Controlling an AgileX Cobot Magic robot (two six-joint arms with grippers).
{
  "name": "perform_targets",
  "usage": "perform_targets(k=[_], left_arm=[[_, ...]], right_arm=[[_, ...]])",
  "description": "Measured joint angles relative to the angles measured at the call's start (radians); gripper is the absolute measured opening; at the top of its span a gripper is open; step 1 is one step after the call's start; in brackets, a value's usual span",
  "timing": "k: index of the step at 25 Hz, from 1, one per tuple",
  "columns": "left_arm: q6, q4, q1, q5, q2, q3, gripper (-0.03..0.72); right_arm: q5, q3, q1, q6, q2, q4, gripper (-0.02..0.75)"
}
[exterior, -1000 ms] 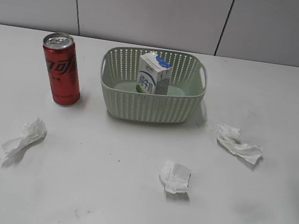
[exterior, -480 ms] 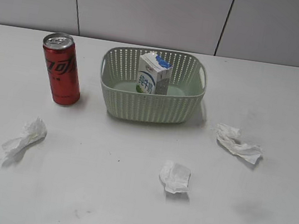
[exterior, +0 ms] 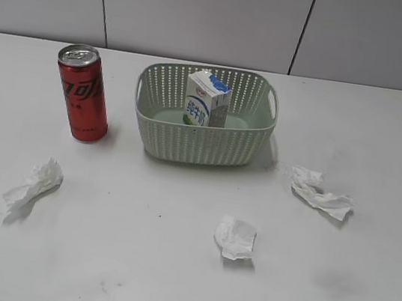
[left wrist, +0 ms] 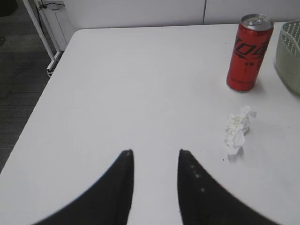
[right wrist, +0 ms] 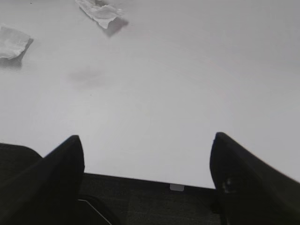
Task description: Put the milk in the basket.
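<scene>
The milk [exterior: 208,99], a small white carton with blue top patches, stands upright inside the pale green basket [exterior: 201,141] at the back middle of the table. The basket's edge also shows at the right border of the left wrist view [left wrist: 291,56]. Neither gripper shows in the exterior view. My left gripper [left wrist: 155,152] is open and empty over the bare table, well left of the basket. My right gripper [right wrist: 147,140] is wide open and empty, hanging over the table's front edge.
A red can [exterior: 82,93] stands left of the basket and also shows in the left wrist view [left wrist: 248,51]. Crumpled tissues lie at the front left [exterior: 33,182], front middle [exterior: 235,238] and right [exterior: 319,192]. The table's left edge [left wrist: 44,93] borders dark floor.
A dark arm part at the exterior view's right edge one second ago has left the view. The milk, basket, can and tissues have not moved.
</scene>
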Motion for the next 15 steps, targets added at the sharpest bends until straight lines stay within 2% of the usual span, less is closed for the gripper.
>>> perform_targets(k=[7,15], left_arm=[[-0.001,0.0,0.0,0.0,0.0,0.0,0.238],[-0.001,0.0,0.0,0.0,0.0,0.0,0.238]], right_arm=[[-0.093,0.036,0.0,-0.026,-0.001,0.001,0.635],[-0.111,0.039,0.0,-0.047,-0.001,0.01,0.586]])
